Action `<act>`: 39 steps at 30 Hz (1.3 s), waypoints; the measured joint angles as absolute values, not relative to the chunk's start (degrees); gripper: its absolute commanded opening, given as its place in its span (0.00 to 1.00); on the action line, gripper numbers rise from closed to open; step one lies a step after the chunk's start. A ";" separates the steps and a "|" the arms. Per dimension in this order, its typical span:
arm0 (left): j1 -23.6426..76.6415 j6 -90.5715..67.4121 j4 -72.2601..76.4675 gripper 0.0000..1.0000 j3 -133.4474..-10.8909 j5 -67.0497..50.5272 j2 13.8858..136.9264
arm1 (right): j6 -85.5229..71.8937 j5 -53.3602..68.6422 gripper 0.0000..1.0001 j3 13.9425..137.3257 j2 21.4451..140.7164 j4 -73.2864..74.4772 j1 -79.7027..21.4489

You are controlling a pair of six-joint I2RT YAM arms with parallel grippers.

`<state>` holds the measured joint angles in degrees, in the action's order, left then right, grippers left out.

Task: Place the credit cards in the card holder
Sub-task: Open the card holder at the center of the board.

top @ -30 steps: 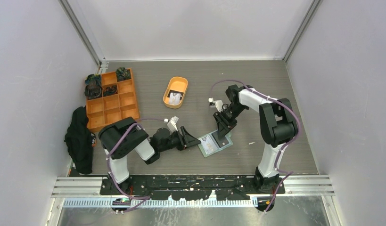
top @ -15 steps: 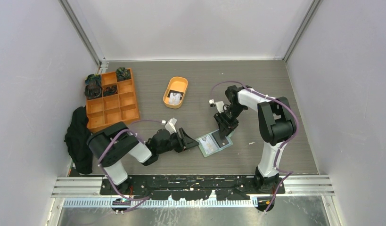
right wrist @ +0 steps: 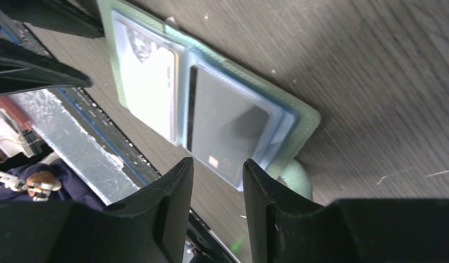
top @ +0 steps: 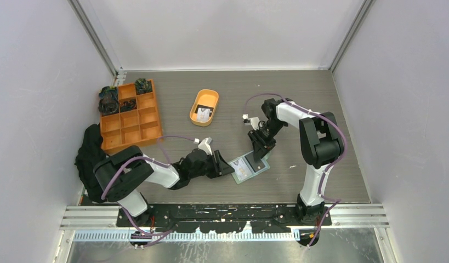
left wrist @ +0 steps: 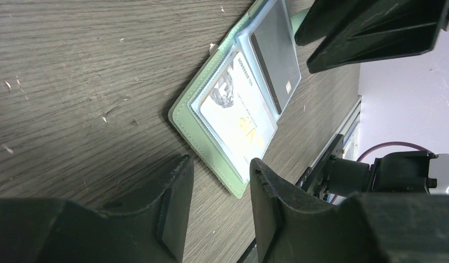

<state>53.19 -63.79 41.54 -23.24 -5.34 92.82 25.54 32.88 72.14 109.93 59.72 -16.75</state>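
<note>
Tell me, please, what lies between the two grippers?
The open card holder lies between the left gripper and right gripper, holding a white card and a dark card; the top and left wrist views show it.

Grey wood-grain table enclosed on three sides by plain pale panels: rear wall, left wall, right wall. Metal posts rise at the table's two far corners. A ribbed aluminium rail runs along its near edge. Lighting is even and diffuse, with soft shadows; small pale flecks dot the tabletop.
</note>
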 measured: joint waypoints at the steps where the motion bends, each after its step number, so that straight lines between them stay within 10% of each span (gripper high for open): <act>1: 53.21 -63.77 41.39 0.42 -23.42 -5.37 92.92 | 25.61 33.74 0.44 72.38 109.93 60.12 -16.75; 39: 53.25 -62.50 38.09 0.35 -27.14 -5.41 95.04 | 24.80 34.35 0.43 73.84 113.71 62.41 -16.67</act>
